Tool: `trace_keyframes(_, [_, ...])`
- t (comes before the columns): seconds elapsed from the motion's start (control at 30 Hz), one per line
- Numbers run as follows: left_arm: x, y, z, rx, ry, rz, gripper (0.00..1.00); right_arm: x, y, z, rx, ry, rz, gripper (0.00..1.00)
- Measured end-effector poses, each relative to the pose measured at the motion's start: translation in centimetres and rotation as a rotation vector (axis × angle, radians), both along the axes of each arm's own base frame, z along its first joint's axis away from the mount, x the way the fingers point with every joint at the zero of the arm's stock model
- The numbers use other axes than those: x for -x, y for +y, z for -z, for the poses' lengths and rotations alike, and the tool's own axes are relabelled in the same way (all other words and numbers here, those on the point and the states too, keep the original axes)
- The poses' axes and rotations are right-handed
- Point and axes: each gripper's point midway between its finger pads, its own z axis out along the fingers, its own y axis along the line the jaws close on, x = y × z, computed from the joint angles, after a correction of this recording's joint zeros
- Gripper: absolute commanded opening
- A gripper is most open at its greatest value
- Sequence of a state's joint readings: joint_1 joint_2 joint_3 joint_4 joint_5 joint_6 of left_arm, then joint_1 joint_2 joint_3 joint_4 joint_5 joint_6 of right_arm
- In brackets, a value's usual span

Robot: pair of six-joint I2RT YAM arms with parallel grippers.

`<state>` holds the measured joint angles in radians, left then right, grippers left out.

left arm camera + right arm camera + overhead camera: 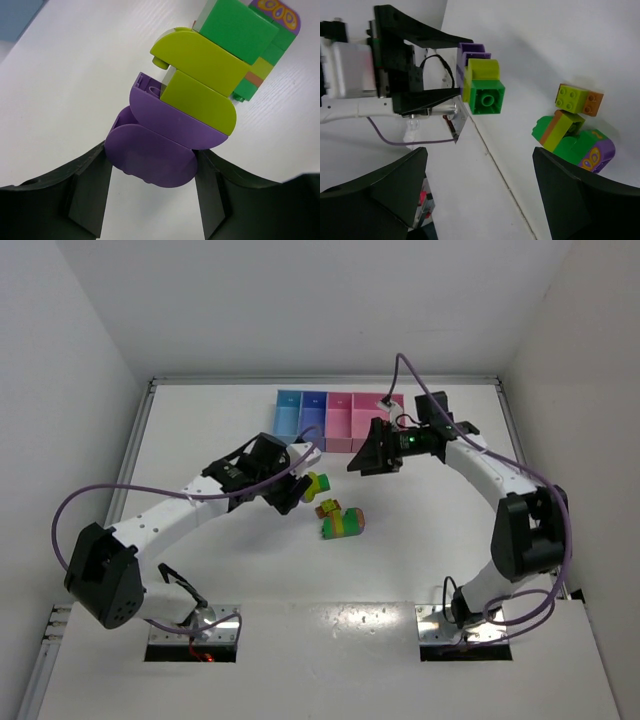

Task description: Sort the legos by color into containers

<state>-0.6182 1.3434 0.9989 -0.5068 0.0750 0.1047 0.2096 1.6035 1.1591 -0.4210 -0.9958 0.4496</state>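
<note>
My left gripper [292,492] is shut on a lego clump [316,483] held well above the table. In the left wrist view its fingers [90,195] pinch the purple bricks [150,150], with lime [200,85] and green [235,27] bricks stacked beyond. My right gripper [368,460] hangs open near the containers [338,418], nothing between its fingers [395,195]. It looks toward the held clump [481,85]. On the table lie a lime-and-orange lego [579,99] and a green, orange and purple clump [572,140]. From above, these two sit at mid-table: the lime-and-orange lego [327,508] and the striped clump [343,523].
The four joined bins stand at the far edge: light blue [288,416], blue [313,412], pink [339,422] and a wider pink [368,412] partly behind my right wrist. A purple cable [110,490] loops over the left arm. White walls close in on both sides.
</note>
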Motion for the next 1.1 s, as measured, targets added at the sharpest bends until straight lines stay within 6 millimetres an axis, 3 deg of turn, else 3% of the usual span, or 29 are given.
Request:
trace_keyframes(0.3, [-0.3,-1.3,-1.6,0.046,-0.022,0.000,0.14,-0.8,1.3,3.4,0.012,0.112,-0.024,0.86])
trace_keyframes(0.47, [-0.1,-1.8,-1.8,0.055,-0.023,0.005,0.14,-1.4,2.7,2.4,-0.014,0.089,-0.052,0.86])
trace_keyframes(0.7, [-0.3,-1.9,-1.9,0.064,-0.031,0.002,0.14,-0.7,4.3,1.1,-0.058,0.077,-0.105,0.86])
trace_keyframes(0.87, [-0.4,-2.0,-2.0,0.068,-0.033,0.000,0.14,0.0,5.0,0.9,-0.071,0.078,-0.136,0.81])
trace_keyframes(1.1, [-0.5,-2.0,-2.1,0.072,-0.035,-0.002,0.14,0.2,5.4,0.8,-0.082,0.072,-0.153,0.64])
